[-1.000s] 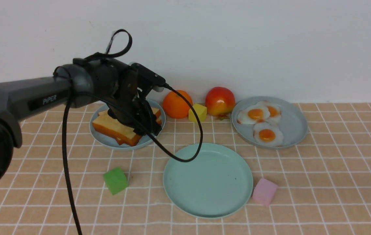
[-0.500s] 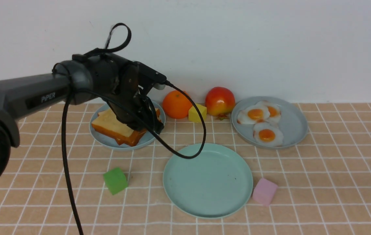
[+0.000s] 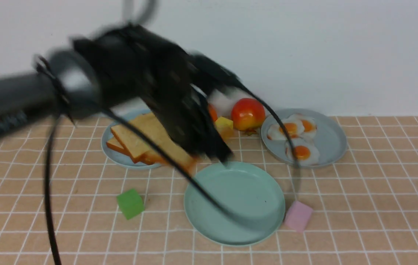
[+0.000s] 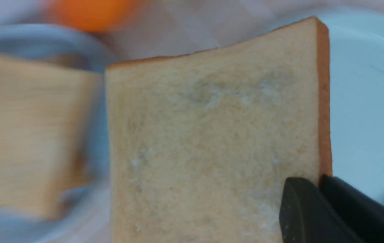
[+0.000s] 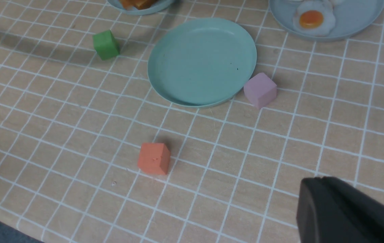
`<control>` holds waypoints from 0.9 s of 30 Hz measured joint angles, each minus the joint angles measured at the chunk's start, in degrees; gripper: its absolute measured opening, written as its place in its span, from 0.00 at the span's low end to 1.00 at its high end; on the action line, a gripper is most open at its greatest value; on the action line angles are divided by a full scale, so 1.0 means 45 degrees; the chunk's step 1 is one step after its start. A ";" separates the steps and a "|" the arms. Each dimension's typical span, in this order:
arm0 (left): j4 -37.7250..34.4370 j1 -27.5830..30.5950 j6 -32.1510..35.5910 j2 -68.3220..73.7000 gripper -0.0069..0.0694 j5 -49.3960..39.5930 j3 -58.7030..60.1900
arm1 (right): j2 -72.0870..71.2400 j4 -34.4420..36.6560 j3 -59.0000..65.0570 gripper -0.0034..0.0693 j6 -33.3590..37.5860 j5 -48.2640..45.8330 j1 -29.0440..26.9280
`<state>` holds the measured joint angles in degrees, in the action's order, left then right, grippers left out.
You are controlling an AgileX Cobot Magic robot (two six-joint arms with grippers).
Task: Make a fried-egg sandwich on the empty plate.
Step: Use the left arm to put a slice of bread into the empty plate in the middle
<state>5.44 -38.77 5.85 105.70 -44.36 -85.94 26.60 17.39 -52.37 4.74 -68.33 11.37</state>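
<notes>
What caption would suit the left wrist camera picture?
Left end effector pinches a toast slice at its crust edge, with the mint-green plate behind it.

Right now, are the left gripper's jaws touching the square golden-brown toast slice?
Touching. In the left wrist view the left gripper shows its black jaws closed on one corner of the square golden-brown toast slice, pinching its darker crust edge.

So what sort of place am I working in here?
Probably a staged tabletop test setup, not a real kitchen: toy eggs, a green cube, and a checked cloth under a bare white wall.
</notes>
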 joint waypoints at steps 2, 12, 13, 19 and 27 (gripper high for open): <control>0.0158 -0.0613 0.0012 0.0062 0.13 0.0302 0.0450 | 0.0000 0.0000 0.0000 0.07 0.0060 0.0000 0.0000; 0.1675 -0.1852 0.0000 0.0941 0.13 0.2150 0.1063 | 0.0000 0.0000 0.0000 0.08 0.0170 -0.0240 0.0000; 0.1783 -0.1852 0.0000 0.1092 0.13 0.2241 0.1063 | 0.0000 -0.0016 0.0000 0.08 0.0163 -0.0270 0.0000; 0.2034 -0.1852 0.0000 0.1600 0.15 0.2284 0.1063 | 0.0000 -0.0177 0.0000 0.11 0.0163 -0.0274 0.0000; 0.1909 -0.1852 0.0000 0.1627 0.47 0.2399 0.1063 | 0.1095 -0.0431 -0.0010 0.40 -0.0779 0.0552 0.0000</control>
<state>14.03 -47.11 5.85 113.03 -33.57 -81.16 31.53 15.45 -52.42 1.23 -65.85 11.37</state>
